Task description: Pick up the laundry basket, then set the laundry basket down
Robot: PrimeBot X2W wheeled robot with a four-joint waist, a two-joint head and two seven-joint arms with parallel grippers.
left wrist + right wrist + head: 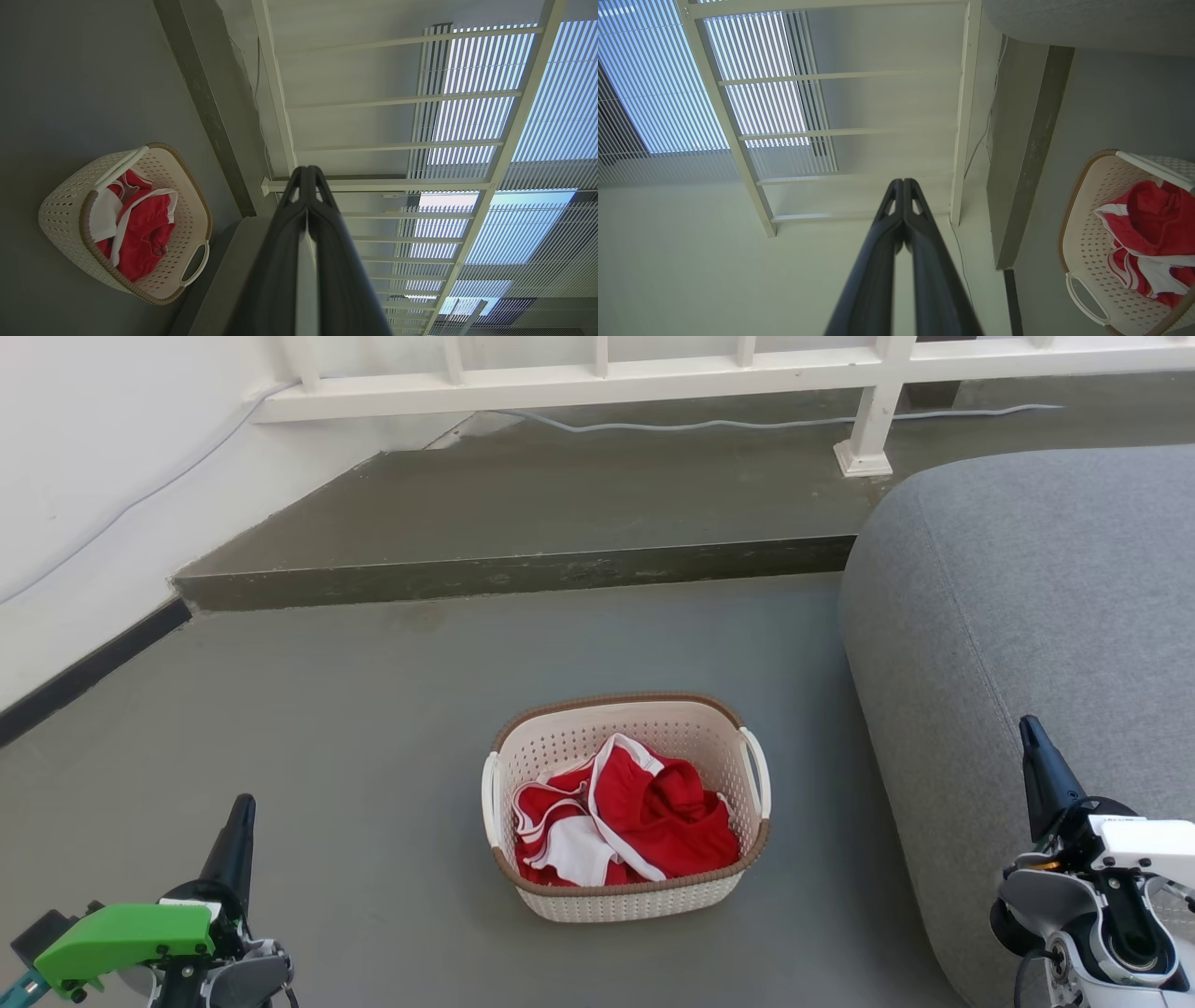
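The laundry basket (644, 896) is cream perforated plastic with a brown rim and two white side handles. It stands on the grey floor in the middle of the head view, holding red and white clothes (621, 817). My left gripper (238, 817) is at the lower left, well apart from the basket, fingers shut with nothing between them. At the lower right, in front of the sofa, my right gripper (1030, 733) is shut and empty too. The basket (60, 210) lies left of my left gripper (307, 171) in the left wrist view, and the basket (1087, 242) sits right of my right gripper (903, 183).
A grey sofa (1036, 616) fills the right side, close to the basket. A raised concrete step (513, 574) runs across behind, with a white railing (597, 378) and a cable (747, 425) on it. A white wall (84, 476) stands at the left.
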